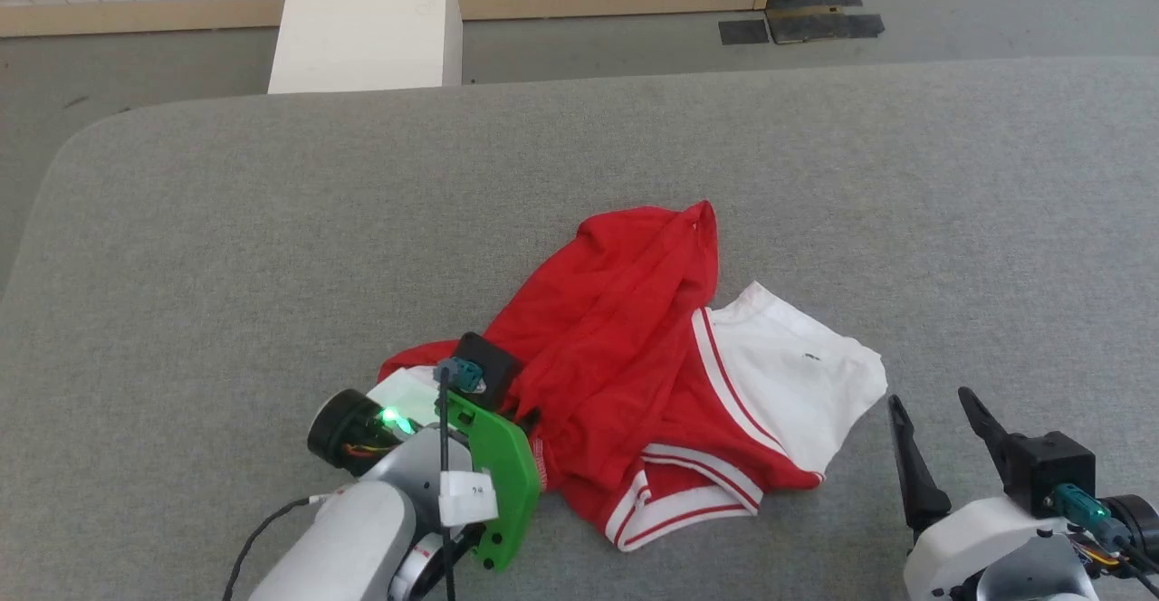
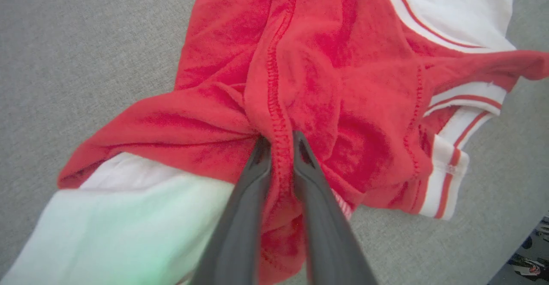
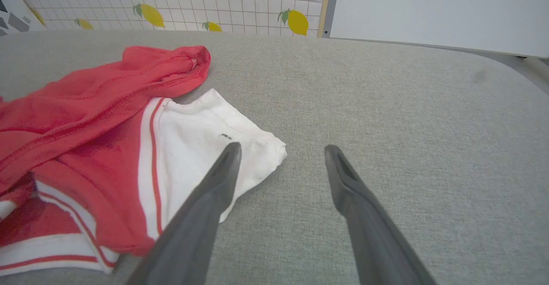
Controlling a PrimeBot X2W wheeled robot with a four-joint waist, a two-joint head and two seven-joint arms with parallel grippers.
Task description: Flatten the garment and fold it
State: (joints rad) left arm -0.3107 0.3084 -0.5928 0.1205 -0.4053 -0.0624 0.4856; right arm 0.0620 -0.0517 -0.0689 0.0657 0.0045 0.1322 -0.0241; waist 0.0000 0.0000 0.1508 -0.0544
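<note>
On the grey fabric table (image 1: 272, 221), left jaws pinch the garment (image 1: 616, 338), right jaws spread, lemon-print panel (image 3: 171, 1) beyond.

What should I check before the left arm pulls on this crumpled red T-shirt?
1. Left pincer grip: closed on a stitched fold of the red thin-fabric T-shirt: ok.
2. Single layer pinched: the fold is bunched, so there may be several layers: cannot tell.
3. Right pincer ready: open, nothing between its fingers, near the white sleeve: ok.
4. T-shirt flat: crumpled, red body heaped over itself: not ok.
5. Room to spread: the grey cloth-covered table extends well beyond the T-shirt ahead and to both sides: ok.
</note>
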